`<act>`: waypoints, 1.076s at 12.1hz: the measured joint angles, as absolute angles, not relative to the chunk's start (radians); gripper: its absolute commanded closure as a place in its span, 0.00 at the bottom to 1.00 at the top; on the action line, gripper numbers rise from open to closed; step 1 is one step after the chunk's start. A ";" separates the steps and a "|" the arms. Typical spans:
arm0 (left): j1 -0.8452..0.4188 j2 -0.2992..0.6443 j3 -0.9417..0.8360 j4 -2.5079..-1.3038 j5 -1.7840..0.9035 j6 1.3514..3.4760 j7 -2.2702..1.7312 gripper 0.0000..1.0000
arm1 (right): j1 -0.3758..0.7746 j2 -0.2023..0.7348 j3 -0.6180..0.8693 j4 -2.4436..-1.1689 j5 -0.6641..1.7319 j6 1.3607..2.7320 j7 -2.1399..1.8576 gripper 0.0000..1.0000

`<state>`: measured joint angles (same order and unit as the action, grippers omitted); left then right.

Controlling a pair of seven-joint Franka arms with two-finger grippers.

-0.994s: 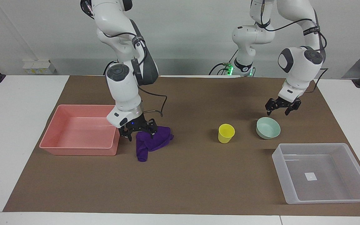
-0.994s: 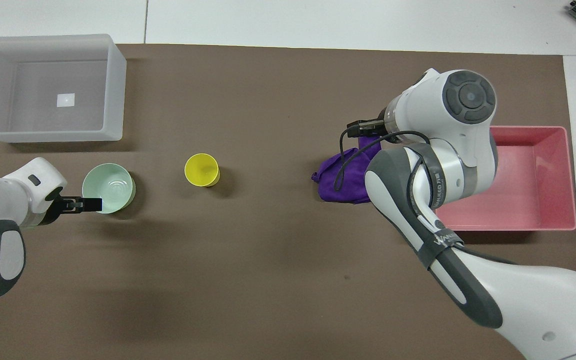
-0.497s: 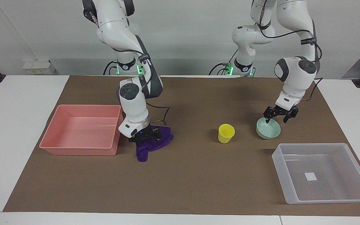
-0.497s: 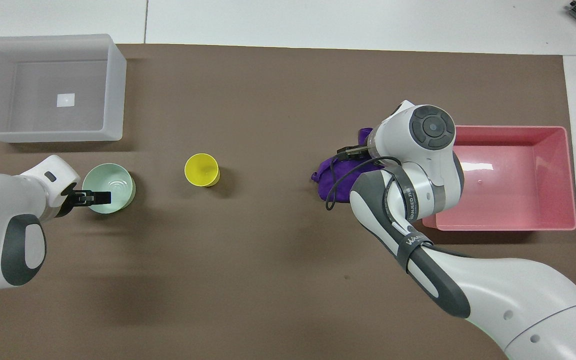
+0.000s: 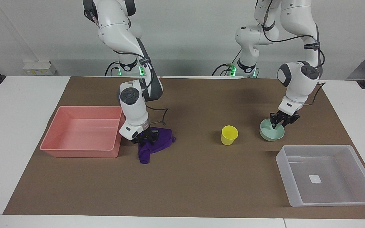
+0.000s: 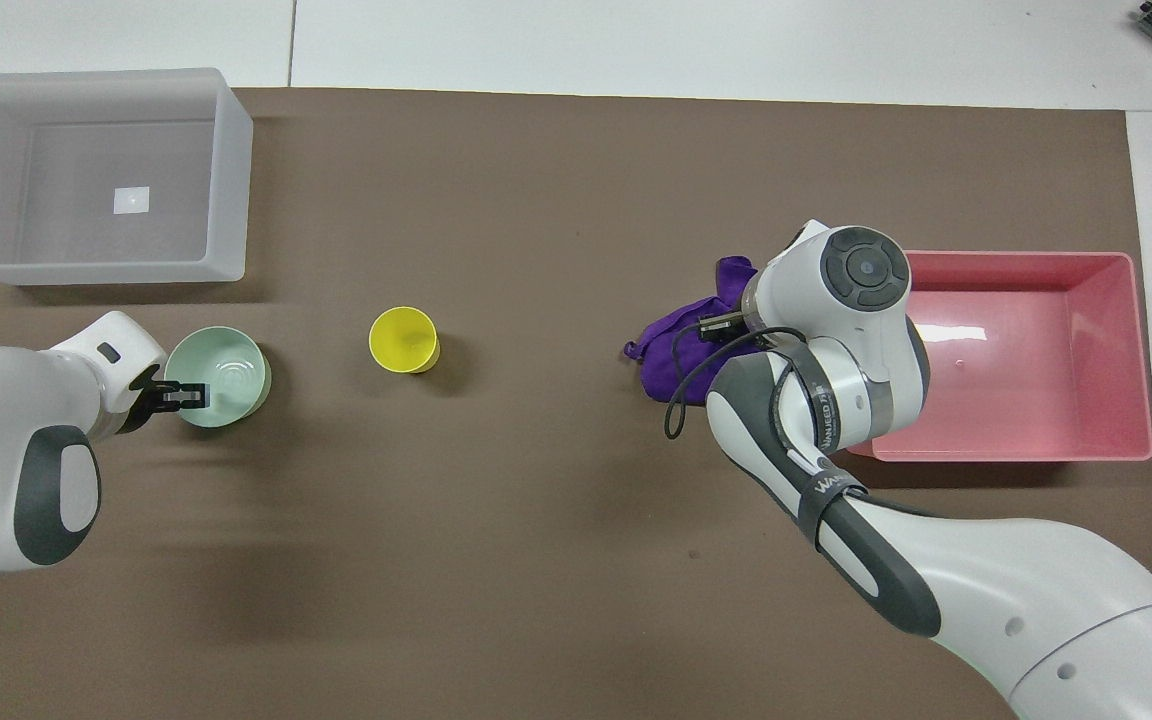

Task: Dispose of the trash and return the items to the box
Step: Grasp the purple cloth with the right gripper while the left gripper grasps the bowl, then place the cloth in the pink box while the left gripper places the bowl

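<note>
Two grips are carrying the risk here. The right gripper is pressing down into the cloth, which is lying on the table just beside the pink tray, on the side toward the left arm's end. Its fingers are looking half open, still closing on the cloth. If they are catching only a thin layer, the cloth may be slipping free on the lift, or trailing low and snagging on the tray's wall. The left gripper is sitting at the bowl, with its fingers closing on the part of the rim farthest from the cup, one tip inside and one outside. A hold on one edge is leaving the bowl free to swing or tilt, and smooth plastic may be sliding out of so narrow a pinch. The box is standing just beside the bowl, farther from the robots, so a low carry may be knocking the bowl against its wall. The cup is standing upright near the bowl, toward the right arm's end, and a sideways swing may be toppling it.
</note>
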<state>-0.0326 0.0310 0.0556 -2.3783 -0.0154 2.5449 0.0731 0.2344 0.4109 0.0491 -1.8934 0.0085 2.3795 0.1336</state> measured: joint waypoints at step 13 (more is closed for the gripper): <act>-0.031 -0.051 0.057 -2.010 -0.030 2.159 0.073 1.00 | 0.159 0.078 0.032 -1.756 -0.008 1.995 0.229 1.00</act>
<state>-0.0306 -0.0514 0.0569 -2.0105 -0.0303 2.1586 0.0731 0.1592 0.0780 0.0321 -1.7564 -0.0075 1.9949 0.2287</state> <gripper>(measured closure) 0.969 0.925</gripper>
